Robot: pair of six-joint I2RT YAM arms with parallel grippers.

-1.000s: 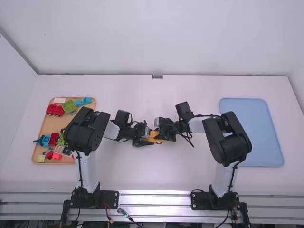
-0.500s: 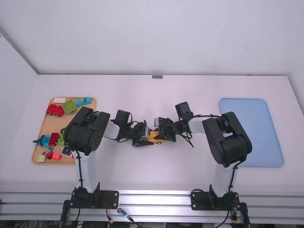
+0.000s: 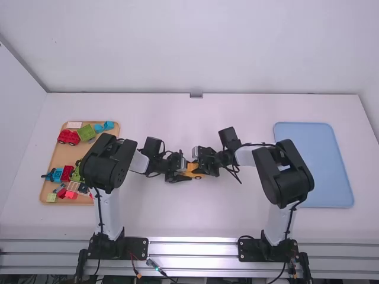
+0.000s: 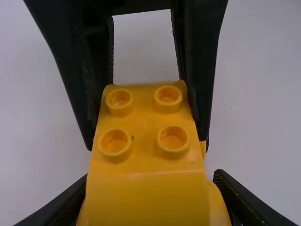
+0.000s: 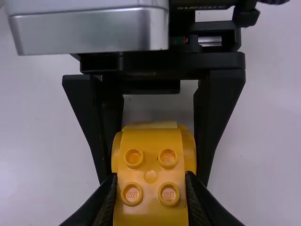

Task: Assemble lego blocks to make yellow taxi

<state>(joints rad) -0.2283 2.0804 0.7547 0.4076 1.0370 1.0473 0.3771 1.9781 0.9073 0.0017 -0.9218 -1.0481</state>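
- Nearest us, the left arm (image 3: pixel 109 213) and right arm (image 3: pixel 277 225) stand at the front of the white desk (image 3: pixel 195 220), both reaching in over the middle.
- And there it is, between them — the yellow taxi body (image 4: pixel 148 141), studs showing.
- The left hand (image 4: pixel 151 181) is clamped on one end; the right hand (image 5: pixel 150 176) grips the other.
- Here's what counts: its long axis runs from hand to hand, neither hand nearer. I'd call this a pressing or squaring-up step, so any push should follow that line — skew it and a joint could twist or pop.
- Out by the left arm, the wooden tray (image 3: pixel 59 155) holds loose coloured blocks; beyond the right arm lies the blue tray (image 3: pixel 323 168), the likely finish.
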